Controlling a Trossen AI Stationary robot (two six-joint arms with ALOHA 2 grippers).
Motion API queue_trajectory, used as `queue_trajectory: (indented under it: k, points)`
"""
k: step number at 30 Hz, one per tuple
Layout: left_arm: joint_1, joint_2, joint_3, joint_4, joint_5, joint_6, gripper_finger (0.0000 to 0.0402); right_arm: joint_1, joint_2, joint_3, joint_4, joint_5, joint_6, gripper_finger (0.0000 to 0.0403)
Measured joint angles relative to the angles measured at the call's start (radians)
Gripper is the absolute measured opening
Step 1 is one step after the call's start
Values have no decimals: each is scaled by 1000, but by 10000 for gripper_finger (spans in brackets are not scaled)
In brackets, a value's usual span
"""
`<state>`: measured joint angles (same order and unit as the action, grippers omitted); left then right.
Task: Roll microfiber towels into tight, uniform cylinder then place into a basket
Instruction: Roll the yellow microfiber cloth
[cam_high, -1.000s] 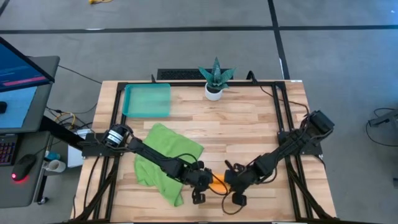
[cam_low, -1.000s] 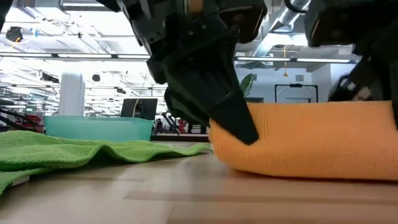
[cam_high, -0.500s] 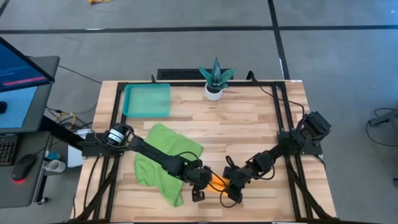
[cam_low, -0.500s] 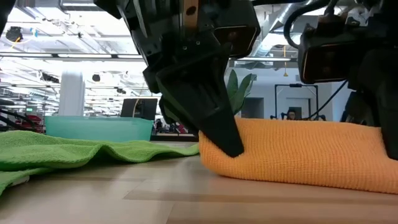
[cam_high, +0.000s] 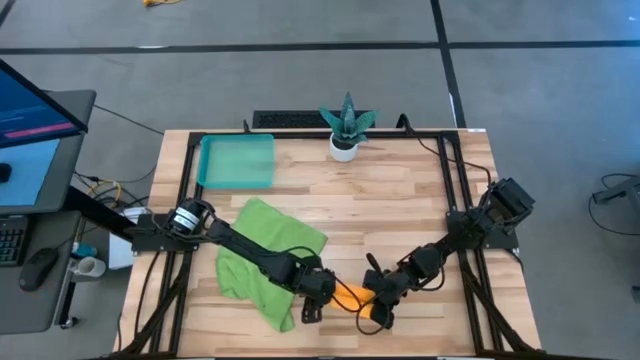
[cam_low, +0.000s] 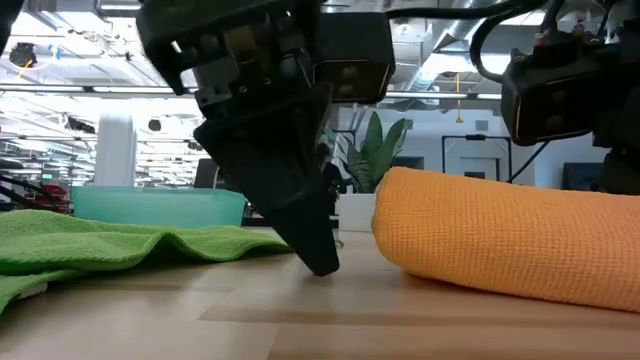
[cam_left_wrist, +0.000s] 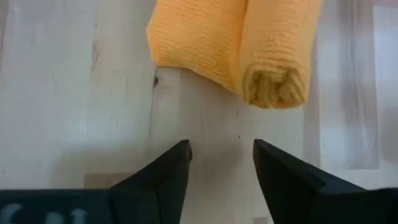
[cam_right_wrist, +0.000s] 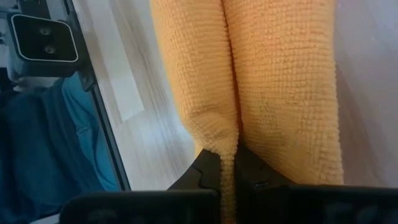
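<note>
R claw (cam_high: 381, 309) pinches rolled orange towel (cam_high: 351, 295), its far end hidden; L claw (cam_left_wrist: 219, 163) part open, empty.

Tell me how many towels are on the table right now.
2: the orange towel, rolled, near the front edge between both arms; the green towel lies spread to its left, below the basket.

A small white pot holding a green spiky plant (cam_high: 346, 130) stands upright at the far edge of the pale wooden slatted table (cam_high: 380, 210). A lit computer monitor (cam_high: 25, 130) sits off the table's left side.
</note>
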<state>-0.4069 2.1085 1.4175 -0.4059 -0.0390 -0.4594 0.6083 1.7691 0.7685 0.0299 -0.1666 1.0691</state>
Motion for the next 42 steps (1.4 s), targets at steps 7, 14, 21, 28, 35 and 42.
queue_trajectory:
  k: [7,14,21,28,35,42]
  points:
    - [-105,-57,-4,1,-246,89,160,0,1,0,-1,16,-4,24]
    - [-202,-65,-1,203,-415,291,109,-1,1,0,1,22,-4,26]
    - [-154,-61,-1,273,-394,369,16,1,1,-2,8,26,-5,25]
    - [-110,21,0,352,-275,366,6,3,1,-2,9,29,-7,23]
    - [-92,39,0,304,-386,262,1,11,1,-2,11,24,-6,24]
    - [-73,60,3,232,-310,87,0,2,3,-2,13,9,27,39]
